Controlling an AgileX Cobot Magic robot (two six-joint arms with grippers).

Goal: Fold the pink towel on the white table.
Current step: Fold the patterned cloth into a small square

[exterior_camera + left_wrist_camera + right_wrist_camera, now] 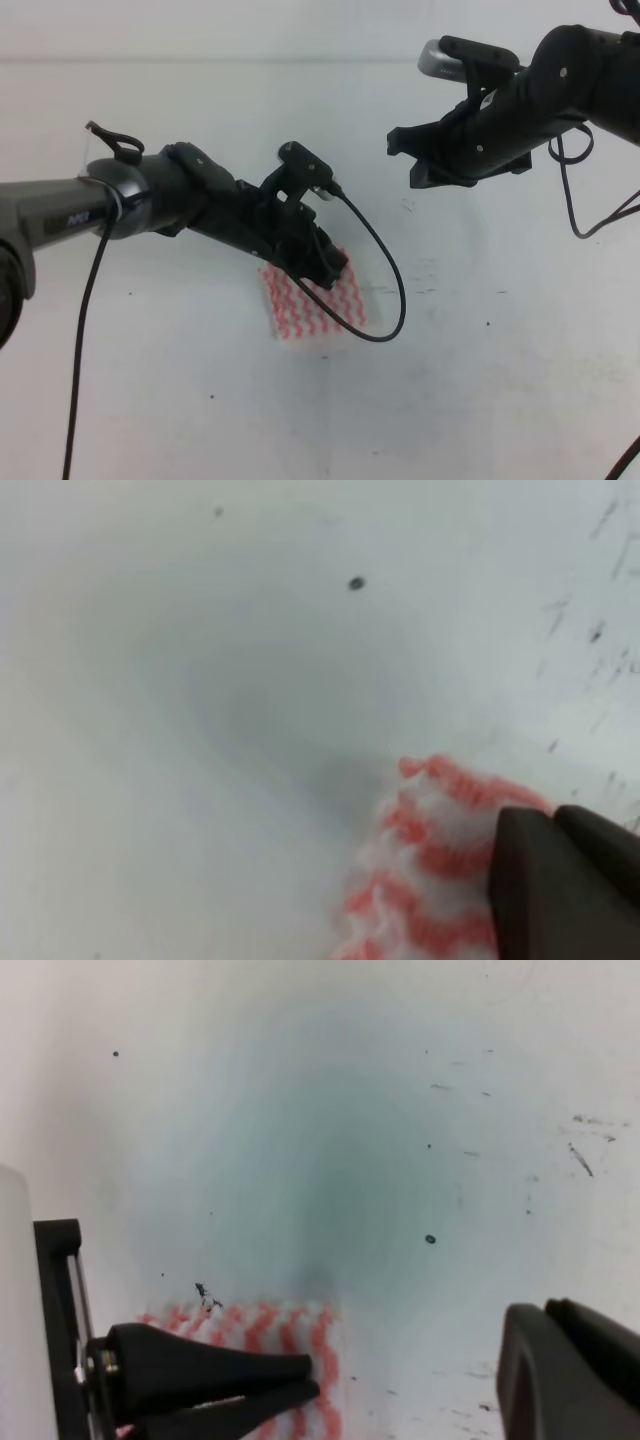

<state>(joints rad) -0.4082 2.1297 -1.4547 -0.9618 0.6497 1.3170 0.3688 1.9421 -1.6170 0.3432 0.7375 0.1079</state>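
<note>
While the left end effector [325,262] is lowered onto the pink towel [318,300], the cloth is seen lying flat on the white tabletop [480,380], a little left of the middle of the overhead view, folded into a small compact shape. Its upper edge is covered by the left end effector, which is pressed against that edge; whether cloth is pinched between the tips cannot be told, though two dark fingertips are shown in the left wrist view, resting on the striped fabric. A black cable [385,290] is looped from the left arm over the towel's right side. The right end effector [420,160] is held above the tabletop, well apart from the towel, and its jaws are seen closed together.
</note>
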